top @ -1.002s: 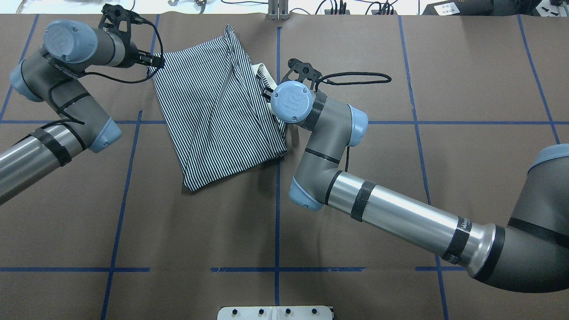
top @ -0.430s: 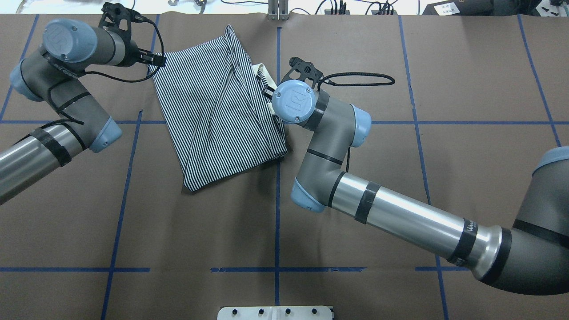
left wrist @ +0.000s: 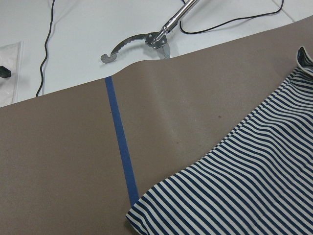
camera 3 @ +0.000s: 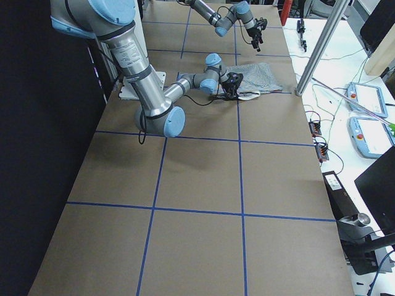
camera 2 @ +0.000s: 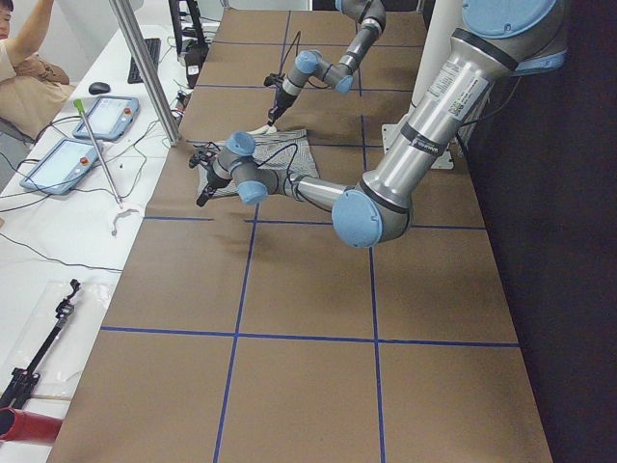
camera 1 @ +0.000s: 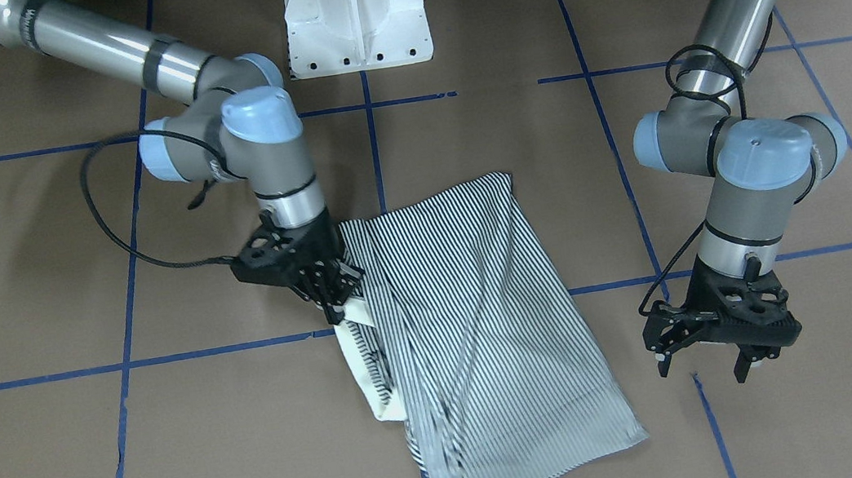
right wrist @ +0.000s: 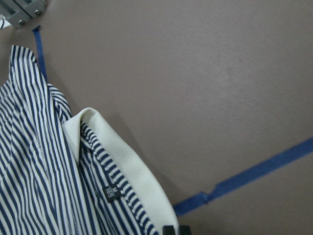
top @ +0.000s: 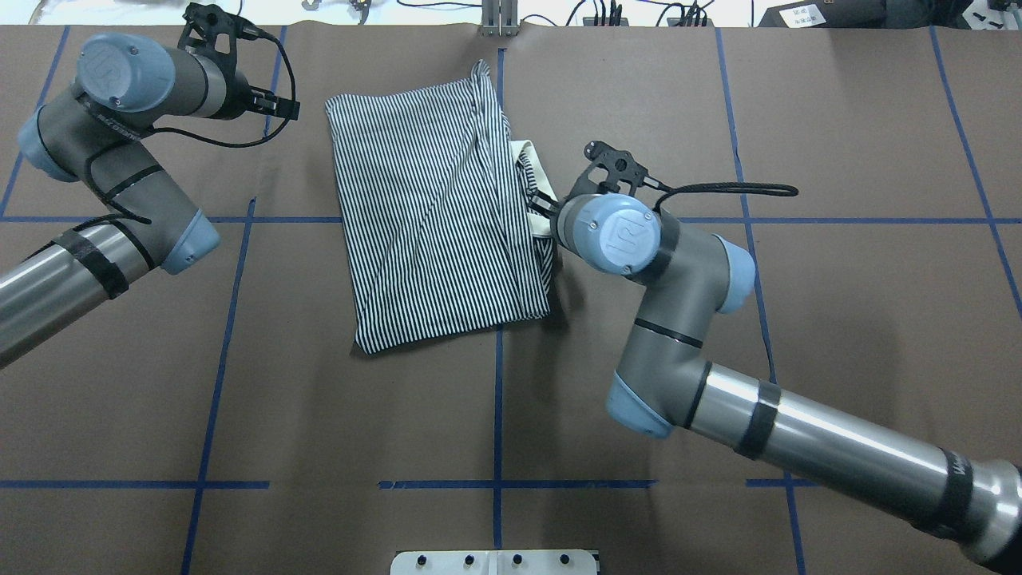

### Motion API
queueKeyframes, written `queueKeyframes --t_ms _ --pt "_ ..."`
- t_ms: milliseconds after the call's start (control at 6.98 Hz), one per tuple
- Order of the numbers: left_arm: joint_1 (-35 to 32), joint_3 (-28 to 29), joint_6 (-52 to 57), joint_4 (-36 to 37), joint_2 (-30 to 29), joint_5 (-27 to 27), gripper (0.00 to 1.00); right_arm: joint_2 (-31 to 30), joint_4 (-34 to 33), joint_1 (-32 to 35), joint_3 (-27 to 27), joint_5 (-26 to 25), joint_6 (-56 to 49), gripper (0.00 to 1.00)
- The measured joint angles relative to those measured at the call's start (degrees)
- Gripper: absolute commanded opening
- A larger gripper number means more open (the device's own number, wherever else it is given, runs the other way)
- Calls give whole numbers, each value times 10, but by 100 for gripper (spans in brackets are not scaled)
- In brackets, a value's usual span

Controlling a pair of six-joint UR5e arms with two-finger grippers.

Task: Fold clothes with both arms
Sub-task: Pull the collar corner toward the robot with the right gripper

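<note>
The striped polo shirt (top: 447, 216) lies folded on the brown table, its white collar (top: 533, 172) at its right edge. My right gripper (top: 543, 206) is shut on the shirt at the collar edge; the front view (camera 1: 334, 307) shows its fingers pinching there. The right wrist view shows the collar (right wrist: 122, 171) with a size label, and the fingertips (right wrist: 171, 230) at the bottom edge. My left gripper (camera 1: 700, 371) is open and empty, just beside the shirt's far left corner (top: 331, 102) and apart from it. The left wrist view shows the shirt, the table and part of the white bench.
The white pedestal base (camera 1: 355, 10) stands at the robot's side. Blue tape lines (top: 499, 399) grid the table. A metal post (top: 499, 20) stands at the far edge, with a white bench holding cables and tools (left wrist: 146, 41) beyond. An operator (camera 2: 19, 68) sits by that bench.
My right gripper has pulled the shirt to the right across the table. The shirt's far left corner has slid away from my left gripper, which has stayed in place.
</note>
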Motion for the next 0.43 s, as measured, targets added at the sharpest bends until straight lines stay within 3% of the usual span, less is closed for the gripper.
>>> queueKeyframes --t_ms 286,430 --pt "1 -3 0 0 0 0 100 -106 0 -49 108 -50 0 0" --pt "1 -3 -1 0 0 0 100 -137 1 -68 136 -71 0 0"
